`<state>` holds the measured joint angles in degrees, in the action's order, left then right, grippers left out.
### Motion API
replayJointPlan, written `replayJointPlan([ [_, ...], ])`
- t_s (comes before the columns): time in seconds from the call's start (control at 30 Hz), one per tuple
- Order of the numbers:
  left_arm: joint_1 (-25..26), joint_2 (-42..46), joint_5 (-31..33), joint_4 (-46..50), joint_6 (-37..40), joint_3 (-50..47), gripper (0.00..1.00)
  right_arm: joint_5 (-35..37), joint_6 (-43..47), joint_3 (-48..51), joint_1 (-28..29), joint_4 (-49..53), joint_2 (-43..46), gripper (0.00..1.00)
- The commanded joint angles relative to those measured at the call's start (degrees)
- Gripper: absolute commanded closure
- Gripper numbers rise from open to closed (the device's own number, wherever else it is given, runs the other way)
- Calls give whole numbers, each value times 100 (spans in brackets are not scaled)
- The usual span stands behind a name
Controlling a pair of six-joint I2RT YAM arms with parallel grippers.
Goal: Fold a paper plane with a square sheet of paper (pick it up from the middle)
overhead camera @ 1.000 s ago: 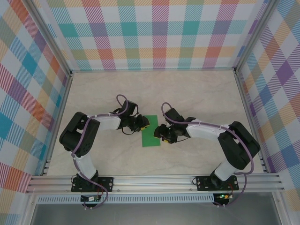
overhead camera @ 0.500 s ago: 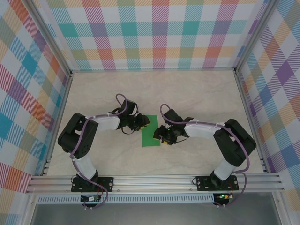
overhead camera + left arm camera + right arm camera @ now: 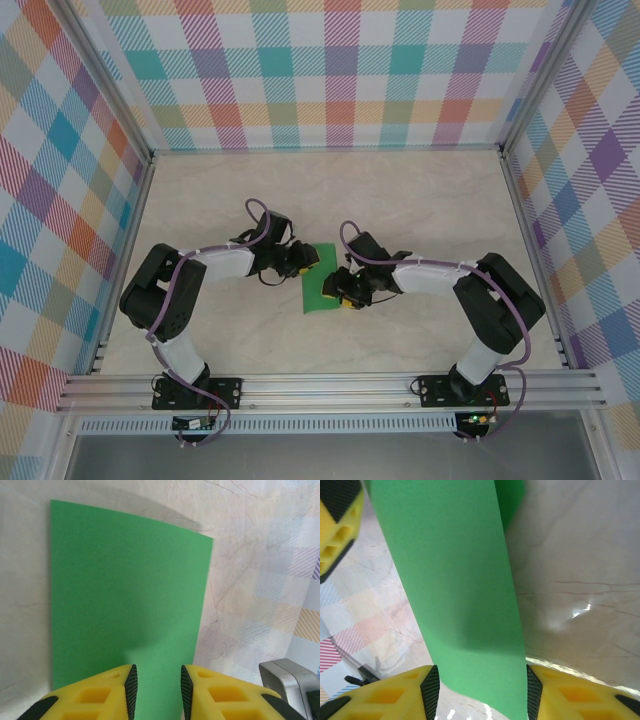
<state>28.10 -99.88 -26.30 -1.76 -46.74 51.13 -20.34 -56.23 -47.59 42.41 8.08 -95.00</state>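
Note:
The square sheet of paper [image 3: 316,297] is bright green and lies on the pale marble table between the two arms; here it looks like a narrow upright rectangle. My left gripper [image 3: 305,262] is at its far left corner. In the left wrist view the left gripper [image 3: 158,692] is open, with the paper [image 3: 125,590] spread beyond and under the gap. My right gripper [image 3: 334,289] reaches over the sheet's right edge. In the right wrist view the right gripper [image 3: 477,692] is open, and a raised strip of paper [image 3: 460,580] spans the gap from pad to pad.
The marble table [image 3: 420,200] is boxed in by plaid walls at the back and both sides. An aluminium rail [image 3: 330,385] runs along the near edge by the arm bases. A yellow finger of the left gripper [image 3: 337,525] sits just past the paper strip.
My right gripper has slid left onto the paper's right edge and narrowed slightly. The left gripper has stayed at the far left corner with little movement.

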Motion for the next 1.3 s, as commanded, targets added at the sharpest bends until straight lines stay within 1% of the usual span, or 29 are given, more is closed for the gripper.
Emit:
replayJointPlan([
  [0.0, -42, 203, -19, -36, 34, -115, 70, -213, -101, 186, 4, -303, 55, 52],
  [0.23, -42, 50, -264, -244, 23, -175, 72, -16, -347, 353, 8, -230, 370, 61],
  [0.37, -40, -27, -288, -285, 14, -181, 72, 18, -489, 486, 4, -264, 562, 62],
  [0.5, -41, -106, -296, -295, 32, -179, 73, 59, -564, 501, 4, -244, 693, 67],
  [0.77, -41, -291, -300, -335, 47, -218, 74, 58, -679, 291, 8, -53, 663, 86],
  [0.87, -41, -380, -301, -312, 76, -214, 74, 53, -644, 136, 4, 106, 568, 91],
  [1.1, -46, -463, -235, -213, 154, -212, 74, -84, -557, -390, 9, 169, 33, 94],
  [1.27, -48, -297, -245, -162, 179, -152, 74, -118, -499, -741, 13, 169, -370, 94],
])
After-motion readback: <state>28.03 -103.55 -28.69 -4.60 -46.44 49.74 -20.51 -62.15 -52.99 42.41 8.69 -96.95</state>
